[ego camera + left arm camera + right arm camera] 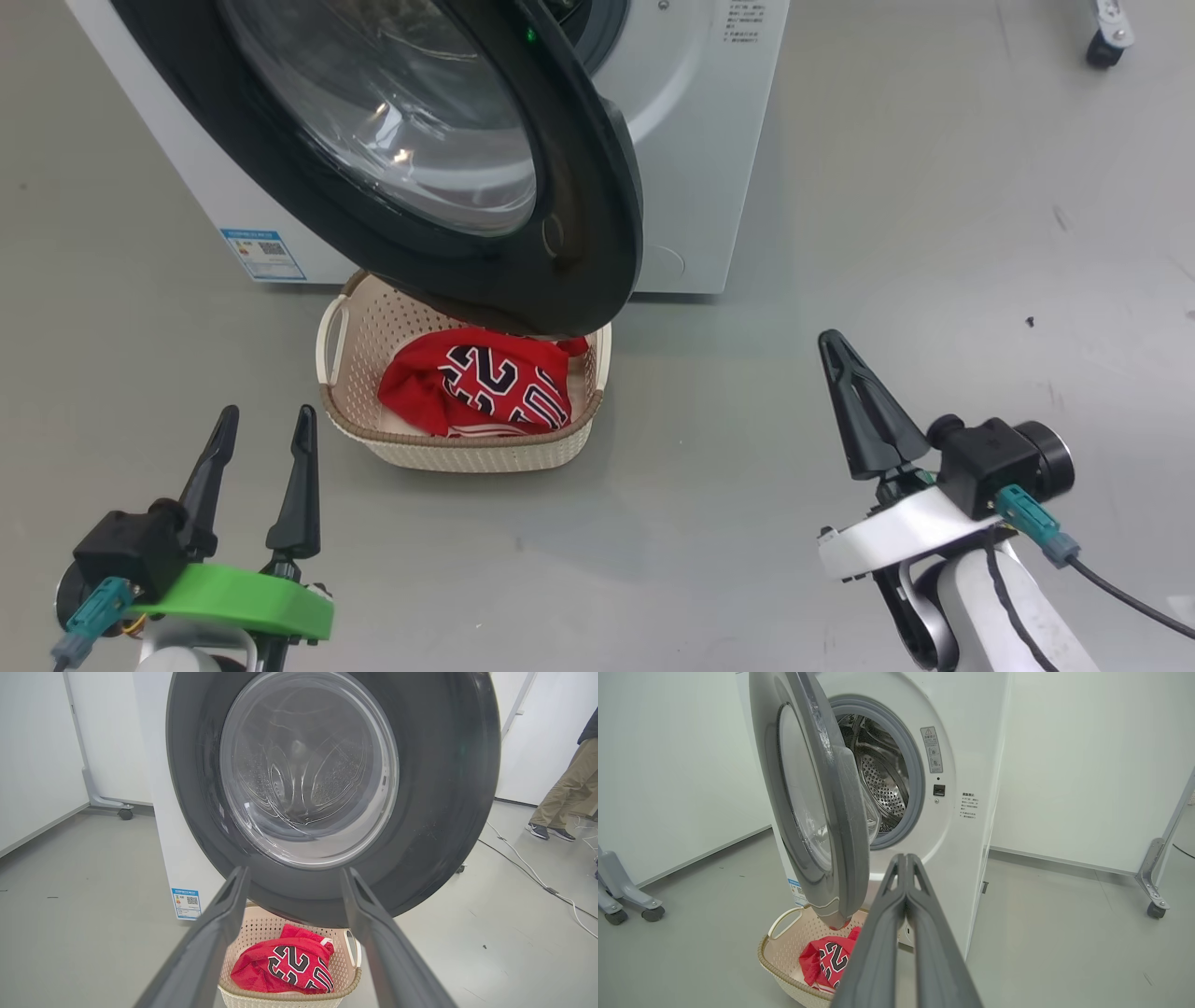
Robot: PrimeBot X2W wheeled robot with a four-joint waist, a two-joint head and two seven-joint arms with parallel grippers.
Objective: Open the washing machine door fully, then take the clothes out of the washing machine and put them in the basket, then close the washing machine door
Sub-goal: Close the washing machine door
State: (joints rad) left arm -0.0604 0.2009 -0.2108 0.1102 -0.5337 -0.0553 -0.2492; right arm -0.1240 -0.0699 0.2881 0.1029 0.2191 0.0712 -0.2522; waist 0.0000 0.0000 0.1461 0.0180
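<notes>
The white washing machine (695, 140) stands ahead with its black-rimmed door (569, 215) swung out over the basket. In the right wrist view the door (831, 812) hangs partly open and the steel drum (882, 784) shows behind it. Red clothes (485, 383) with dark lettering lie in the cream basket (467, 453) on the floor below the door. My left gripper (264, 425) is open at the lower left, short of the basket, its fingers (224, 933) framing the door glass. My right gripper (836, 347) is shut on nothing at the lower right, fingers (903, 882) pressed together.
Grey floor lies open to the right of the washer. A caster (1104, 47) of a frame stands far right. A person's legs (565, 788) and a white cable (537, 877) show at the right of the left wrist view. Wheeled frame feet (626, 900) stand at the left.
</notes>
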